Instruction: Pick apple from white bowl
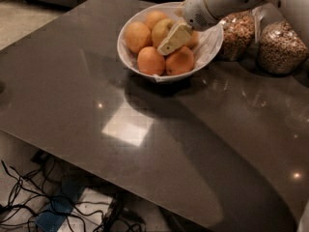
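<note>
The white bowl (208, 38) stands at the far middle of the dark table, and it holds fruit. The apple (161, 29), yellowish and paler than the rest, lies near the bowl's centre. Around it are brighter oranges: one at the left (137, 36), two at the front (150, 60) (180, 61) and one at the back (155, 17). My gripper (170, 41) reaches down into the bowl from the upper right on its white arm. Its pale tip lies against the apple's right side and covers part of it.
Two glass jars of nuts or grains (236, 32) (281, 45) stand right of the bowl, close under my arm. The dark table (145, 129) stretches toward me, with its front edge running diagonally. Tangled cables (29, 197) lie on the floor below.
</note>
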